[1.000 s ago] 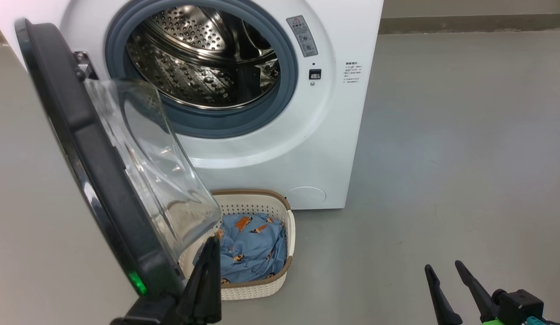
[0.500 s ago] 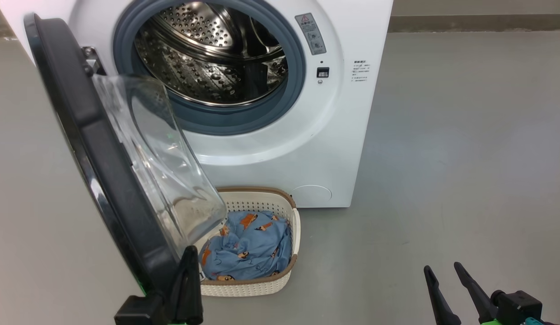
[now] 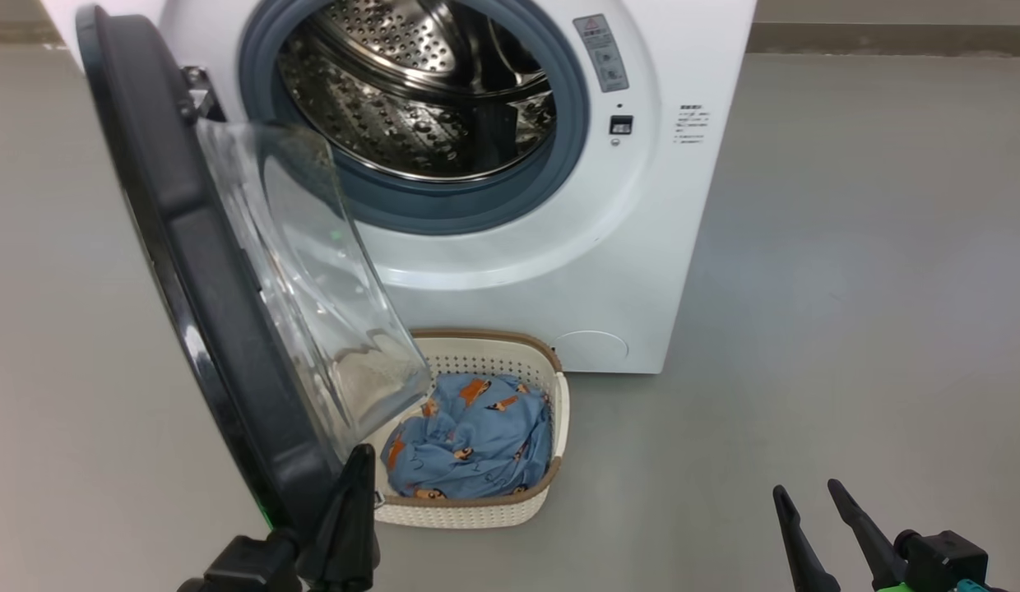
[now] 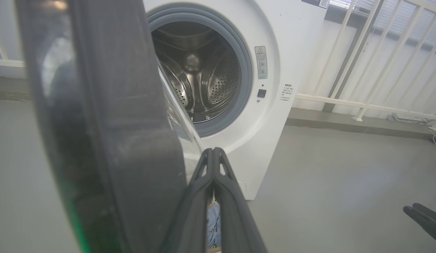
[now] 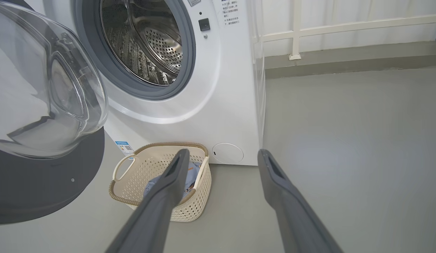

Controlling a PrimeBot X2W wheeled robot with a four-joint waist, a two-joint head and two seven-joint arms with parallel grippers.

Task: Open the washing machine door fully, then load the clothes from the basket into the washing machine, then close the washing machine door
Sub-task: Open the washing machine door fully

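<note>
The large round glossy black washing machine door [image 3: 189, 271], dark grey inside with a bulging clear glass bowl, stands swung out at the left. Just beside its lower rim is the left claw [image 3: 362, 454], clenched with its fingers pressed together; whether it touches the rim cannot be told. The big white front-loading washing machine [image 3: 609, 271] shows its perforated steel drum. On the grey floor [image 3: 847, 288] at its foot sits the small cream perforated plastic basket [image 3: 477, 514], holding the light-blue printed clothes [image 3: 477, 444]. Far right, the right claw [image 3: 806, 487] hangs released, fingers apart.
</note>
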